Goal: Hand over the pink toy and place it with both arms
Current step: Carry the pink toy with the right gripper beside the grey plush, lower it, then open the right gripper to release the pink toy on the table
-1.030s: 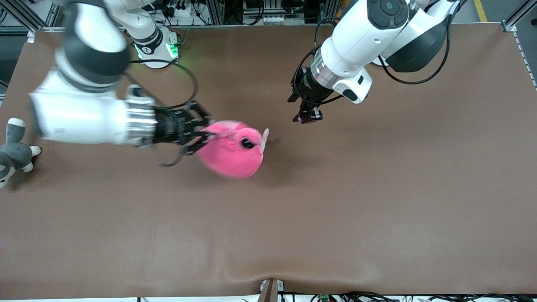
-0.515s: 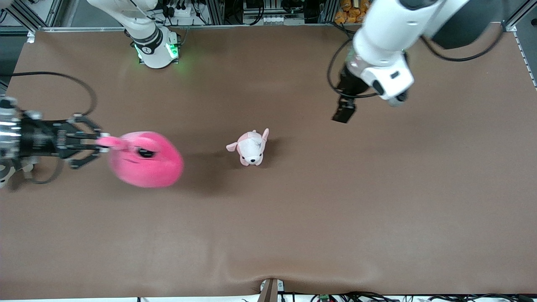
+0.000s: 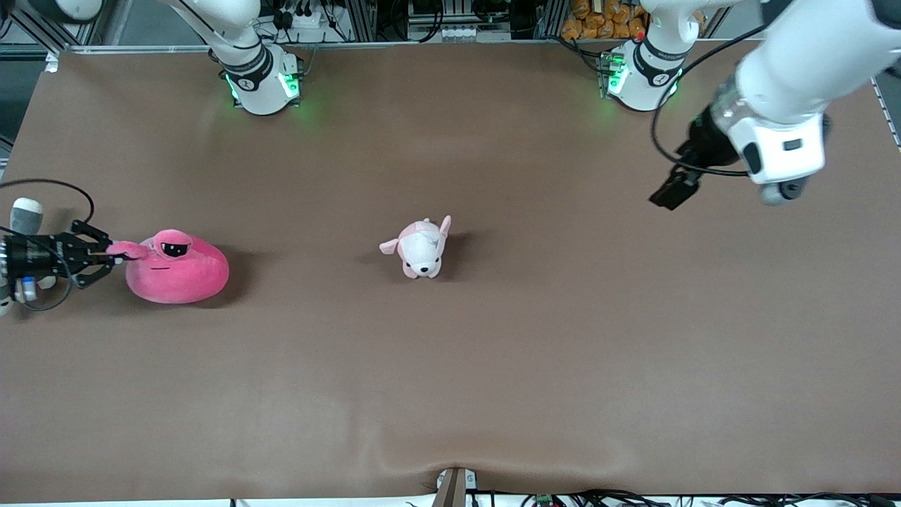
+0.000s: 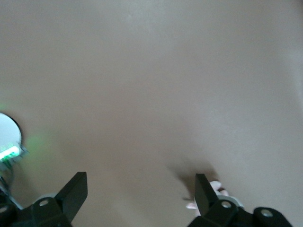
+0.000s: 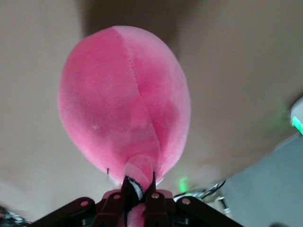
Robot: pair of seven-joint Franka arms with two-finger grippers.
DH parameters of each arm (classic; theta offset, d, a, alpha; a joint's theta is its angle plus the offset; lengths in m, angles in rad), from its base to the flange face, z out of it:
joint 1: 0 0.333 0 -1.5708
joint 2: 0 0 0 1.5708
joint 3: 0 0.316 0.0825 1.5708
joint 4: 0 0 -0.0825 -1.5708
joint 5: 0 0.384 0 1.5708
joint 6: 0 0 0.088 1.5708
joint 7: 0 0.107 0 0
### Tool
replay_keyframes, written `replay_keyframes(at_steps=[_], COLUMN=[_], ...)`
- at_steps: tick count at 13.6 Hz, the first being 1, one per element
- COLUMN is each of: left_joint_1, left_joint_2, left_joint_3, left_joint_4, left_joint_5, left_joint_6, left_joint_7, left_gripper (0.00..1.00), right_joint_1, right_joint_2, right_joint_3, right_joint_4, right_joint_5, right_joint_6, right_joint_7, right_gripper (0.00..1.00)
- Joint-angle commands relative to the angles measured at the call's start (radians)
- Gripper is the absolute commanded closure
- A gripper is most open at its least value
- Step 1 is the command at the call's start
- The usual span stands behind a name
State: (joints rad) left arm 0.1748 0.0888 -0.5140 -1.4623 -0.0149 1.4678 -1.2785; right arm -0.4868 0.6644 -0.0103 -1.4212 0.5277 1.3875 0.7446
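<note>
Bright, even light from overhead, nothing blown out

Soft short shadows sit under the pink toy (image 3: 177,267) and the small puppy plush (image 3: 419,248). Green lamps glow at both arm bases. The left wrist view is hazy, and the right wrist view goes soft up close.

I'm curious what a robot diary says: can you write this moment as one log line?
right gripper: shut on pink toy, toy on table | left gripper: open, empty, over table | puppy plush: mid-table, untouched
</note>
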Motion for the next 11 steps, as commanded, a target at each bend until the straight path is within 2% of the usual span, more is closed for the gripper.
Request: replay_keyframes(at_steps=[1,2,4,5,6,7,9,11], left_joint_1=[0.075,0.101,0.155,0.179,0.196,0.203,0.216,0.245], left_joint_2=[-0.046,-0.046,-0.046,-0.046,-0.046,-0.047,-0.047,-0.061], left_joint_3=[-0.008,-0.008,-0.008,-0.008,-0.008,-0.008,-0.005,0.006], left_joint_4=[0.000,0.000,0.000,0.000,0.000,0.000,0.000,0.000], left_joint_5=[0.013,0.015,0.013,0.013,0.013,0.013,0.015,0.015], left_joint_6=[-0.032,-0.038,-0.049,-0.049,-0.049,-0.050,-0.050,-0.050], left_joint_7=[0.205,0.288,0.471,0.541,0.577,0.603,0.687,0.801], left_gripper=[0.00,0.00,0.00,0.00,0.00,0.00,0.00,0.00], right_joint_1=[-0.035,-0.027,0.019,0.051,0.110,0.182,0.311,0.338], right_joint_2=[0.044,0.031,0.006,0.001,0.000,0.001,-0.025,-0.118], right_joint_3=[0.027,0.030,0.039,0.035,0.030,0.036,0.027,0.042], right_joint_4=[0.039,0.045,0.088,0.160,0.261,0.357,0.471,0.476], right_joint_5=[-0.041,-0.078,-0.156,-0.172,-0.242,-0.353,-0.480,-0.476], right_joint_6=[0.001,-0.008,-0.030,-0.034,-0.089,-0.160,-0.226,-0.234], right_joint_7=[-0.149,-0.157,-0.151,-0.160,-0.160,-0.162,-0.162,-0.180], right_gripper=[0.37,0.00,0.00,0.00,0.00,0.00,0.00,0.00])
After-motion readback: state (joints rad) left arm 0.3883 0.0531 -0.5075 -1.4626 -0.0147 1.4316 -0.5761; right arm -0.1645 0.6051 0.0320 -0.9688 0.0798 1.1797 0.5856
